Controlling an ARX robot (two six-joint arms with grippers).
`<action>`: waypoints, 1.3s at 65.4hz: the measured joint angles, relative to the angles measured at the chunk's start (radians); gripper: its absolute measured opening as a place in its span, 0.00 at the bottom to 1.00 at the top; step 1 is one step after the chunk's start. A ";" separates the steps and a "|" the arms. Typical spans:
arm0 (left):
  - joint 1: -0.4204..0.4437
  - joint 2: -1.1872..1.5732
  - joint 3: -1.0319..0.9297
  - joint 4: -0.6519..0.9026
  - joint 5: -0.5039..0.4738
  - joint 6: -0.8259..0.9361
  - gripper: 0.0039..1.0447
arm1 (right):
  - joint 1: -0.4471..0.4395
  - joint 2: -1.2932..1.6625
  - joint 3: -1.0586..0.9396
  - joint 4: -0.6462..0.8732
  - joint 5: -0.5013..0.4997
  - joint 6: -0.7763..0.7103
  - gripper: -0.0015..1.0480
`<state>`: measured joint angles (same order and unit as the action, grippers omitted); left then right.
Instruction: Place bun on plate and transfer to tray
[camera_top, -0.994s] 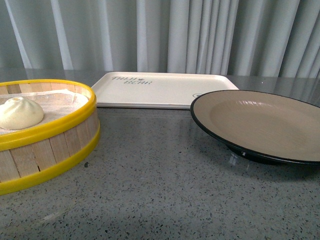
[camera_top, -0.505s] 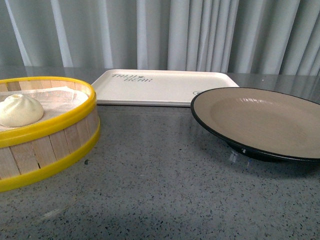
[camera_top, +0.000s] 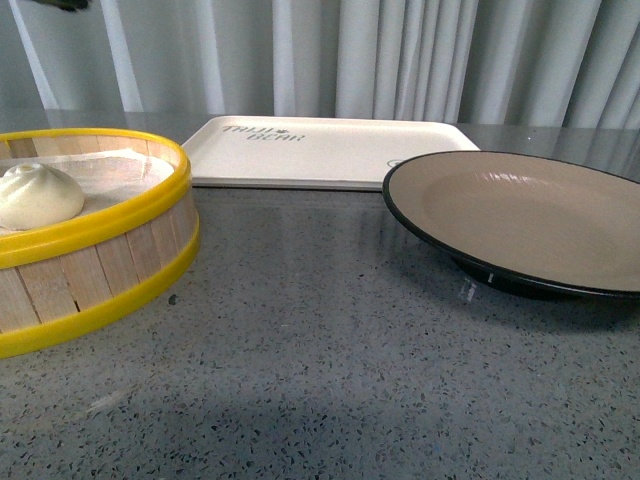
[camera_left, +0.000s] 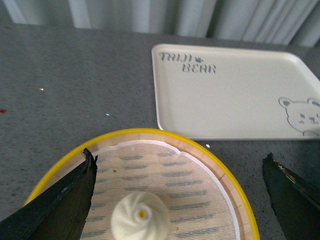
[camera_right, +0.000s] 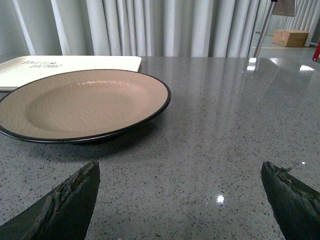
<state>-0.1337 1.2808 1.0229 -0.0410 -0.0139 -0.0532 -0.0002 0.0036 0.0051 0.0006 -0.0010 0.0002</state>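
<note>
The left gripper (camera_left: 178, 155) has its dark fingers (camera_left: 65, 200) spread wide and holds nothing. It hangs above the steamer basket (camera_left: 220, 160), pointing down at it, with the bun (camera_left: 140, 217) seen below between the two fingers and touched by neither. The right gripper (camera_right: 180, 165) is also spread wide and empty. Its fingers (camera_right: 70, 205) sit low over the tabletop (camera_top: 320, 370) and point roughly level toward the plate (camera_right: 85, 100), with bare tabletop between them and the plate.

The bun is small, round and white, of matte dough with swirled pleats meeting at a pinched top. It lies on a pale woven cloth liner (camera_left: 150, 170) inside the basket, which is round, with walls of light wooden slats and glossy yellow bands at top and bottom.

The plate is wide, round and shallow, with a tan inside, a thin black rim and a black underside. It stands empty on the right of the tabletop. The tray (camera_top: 330, 160) is flat, rectangular and cream-white, with rounded corners, a low rim, dark lettering and a small bear drawing. It lies farther back, between the basket and the plate, and is also empty.

The tabletop is grey speckled stone with a slight sheen. A pale pleated curtain (camera_top: 400, 60) hangs behind.
</note>
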 joint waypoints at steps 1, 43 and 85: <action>-0.010 0.015 0.005 -0.006 -0.005 0.006 0.94 | 0.000 0.000 0.000 0.000 0.000 0.000 0.92; -0.003 0.101 -0.083 -0.001 -0.066 0.113 0.94 | 0.000 0.000 0.000 0.000 0.000 0.000 0.92; -0.006 0.148 -0.116 0.055 -0.100 0.131 0.94 | 0.000 0.000 0.000 0.000 0.000 0.000 0.92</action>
<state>-0.1402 1.4288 0.9073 0.0143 -0.1139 0.0780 -0.0002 0.0036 0.0051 0.0006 -0.0006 0.0002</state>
